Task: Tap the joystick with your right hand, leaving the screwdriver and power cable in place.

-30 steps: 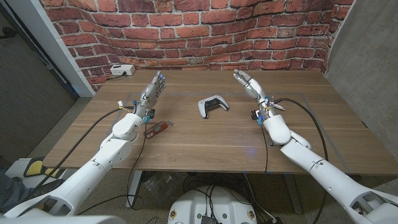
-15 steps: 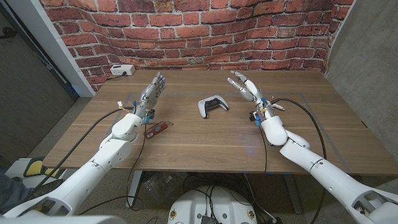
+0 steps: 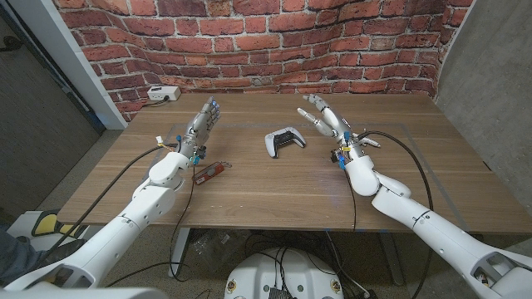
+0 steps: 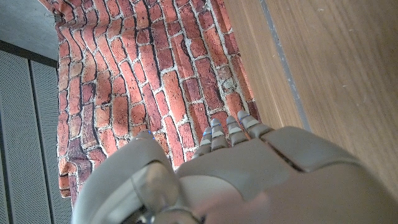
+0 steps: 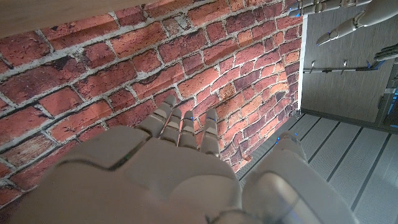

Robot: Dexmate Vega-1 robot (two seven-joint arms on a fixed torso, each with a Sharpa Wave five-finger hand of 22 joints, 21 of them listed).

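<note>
The wooden table (image 3: 274, 187) carries every item. The brick wall (image 3: 249, 41) stands behind it at 12 o'clock.

The right hand (image 3: 322, 116) hangs above the table with its fingers spread and extended, holding nothing. It points toward 10 o'clock, near the joystick but apart from it. The left hand (image 3: 204, 120) stands at 10 o'clock from the table centre, fingers straight, apart and empty.

The joystick (image 3: 283, 140) is a two-tone game controller: a white shell with a black central section and two short grips. It lies flat near the table centre, at 7 o'clock from the right hand's fingertips.

Handling judgement: the joystick is probably a light, rigid plastic shell. On the smooth wood it is likely to slide or spin under a sideways push. Apply the tap from above, on the broad upper face, with one fingertip and light force. Do not grasp it.

The screwdriver (image 3: 211, 171), with a red handle, lies at 8 o'clock from the joystick, just beside the left forearm and well apart from the right hand. A white power strip (image 3: 163, 94) sits at the far edge at 10 o'clock, with the power cable running from it; neither lies on the path to the joystick.
</note>
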